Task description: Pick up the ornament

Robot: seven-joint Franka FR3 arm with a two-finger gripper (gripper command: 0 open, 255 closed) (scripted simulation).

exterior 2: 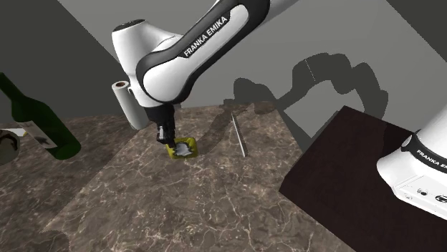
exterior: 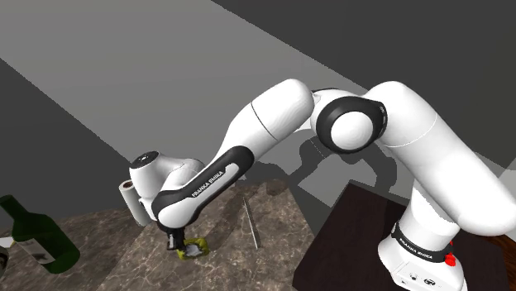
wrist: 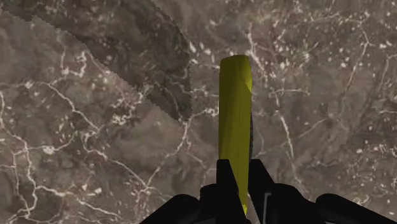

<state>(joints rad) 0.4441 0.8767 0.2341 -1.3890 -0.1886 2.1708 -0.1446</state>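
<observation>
Home kitchen (seemingly) — marble counter [exterior 2: 200, 207], wine bottle [exterior 2: 50, 129], paper-towel roll [exterior 2: 127, 106]

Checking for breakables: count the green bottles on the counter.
1. The green bottle is at the second exterior view's left edge, far from the ornament. Others may be hidden beyond the frame.

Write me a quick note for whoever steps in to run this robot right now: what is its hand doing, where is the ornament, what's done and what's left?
The gripper is shut, with its fingers clasping the edge of the yellow ornament between them.
The ornament sits low at the marble countertop, between the white roll and the thin grey rod. The green bottle stands farther off.
Done: reach and grasp.
Left: lift it. I cannot tell whether it has left the surface.
</observation>
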